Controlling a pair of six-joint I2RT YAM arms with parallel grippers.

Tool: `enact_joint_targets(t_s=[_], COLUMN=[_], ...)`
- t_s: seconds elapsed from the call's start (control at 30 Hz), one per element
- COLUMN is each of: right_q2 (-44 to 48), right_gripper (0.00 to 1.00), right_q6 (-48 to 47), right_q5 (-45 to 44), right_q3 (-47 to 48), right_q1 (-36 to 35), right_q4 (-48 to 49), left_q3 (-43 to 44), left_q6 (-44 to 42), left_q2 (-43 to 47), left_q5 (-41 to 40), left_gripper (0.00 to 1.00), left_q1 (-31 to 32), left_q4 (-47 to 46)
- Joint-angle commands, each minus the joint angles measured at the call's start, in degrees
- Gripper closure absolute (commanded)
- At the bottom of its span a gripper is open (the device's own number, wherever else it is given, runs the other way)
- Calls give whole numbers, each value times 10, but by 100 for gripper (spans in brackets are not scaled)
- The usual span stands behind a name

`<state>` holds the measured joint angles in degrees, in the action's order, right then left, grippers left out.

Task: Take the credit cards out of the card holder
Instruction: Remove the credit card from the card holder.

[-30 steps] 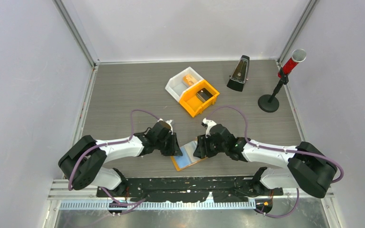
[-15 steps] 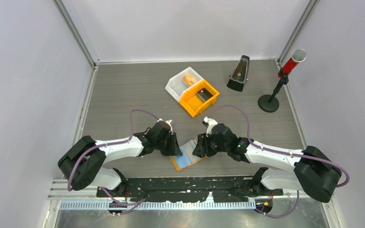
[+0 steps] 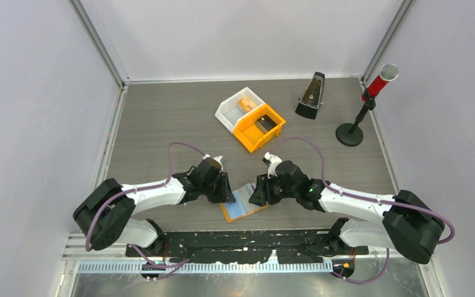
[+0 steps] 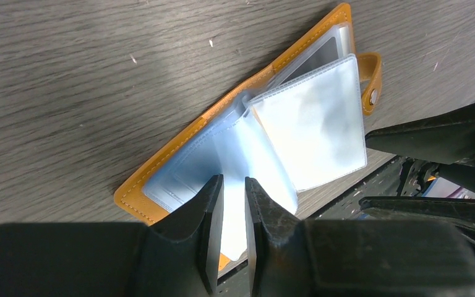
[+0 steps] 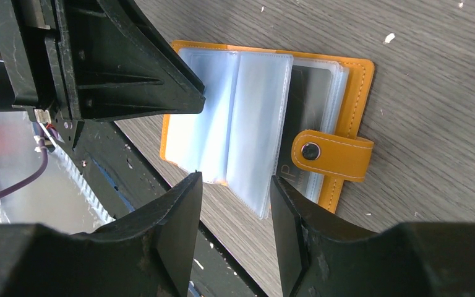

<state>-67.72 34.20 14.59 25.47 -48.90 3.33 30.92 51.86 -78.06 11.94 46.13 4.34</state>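
The card holder (image 3: 242, 204) lies open on the table near the front edge, orange with pale blue and clear sleeves fanned out. It shows in the left wrist view (image 4: 161, 170) and the right wrist view (image 5: 253, 124). A dark card (image 5: 312, 102) sits inside a sleeve on the side with the snap tab (image 5: 334, 154). My left gripper (image 3: 226, 197) is low over the holder's left sleeves, fingers (image 4: 207, 204) only narrowly parted, nothing between them. My right gripper (image 3: 256, 193) is open and empty beside the holder's right side, fingers (image 5: 182, 210) straddling the sleeves' near edge.
An orange bin (image 3: 258, 127) and a white bin (image 3: 232, 111) holding an orange block (image 3: 245, 103) stand behind. A metronome (image 3: 310, 96) and a red microphone on a stand (image 3: 371, 93) are at the back right. The black base rail (image 3: 247, 238) runs just below the holder.
My right gripper has barely shifted. My left gripper and the holder have barely moved.
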Motion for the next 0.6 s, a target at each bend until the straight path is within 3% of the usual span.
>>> enact_joint_targets(t_s=[0.0,0.37,0.57], right_q2=[22,15,-3], right_gripper=[48,49,49], right_q6=[6,23,43], right_q5=[6,26,50], right_q3=[11,2,-4], right_q1=[-2,-2,-2], right_q4=[28,65,105], left_q3=[12,29,17], left_q6=[-18,-18,-14], left_q2=[20,62,60], left_q5=[-26,-74,-79], left_gripper=[78,68,67], left_q1=[3,3,3], left_q4=[38,123,127])
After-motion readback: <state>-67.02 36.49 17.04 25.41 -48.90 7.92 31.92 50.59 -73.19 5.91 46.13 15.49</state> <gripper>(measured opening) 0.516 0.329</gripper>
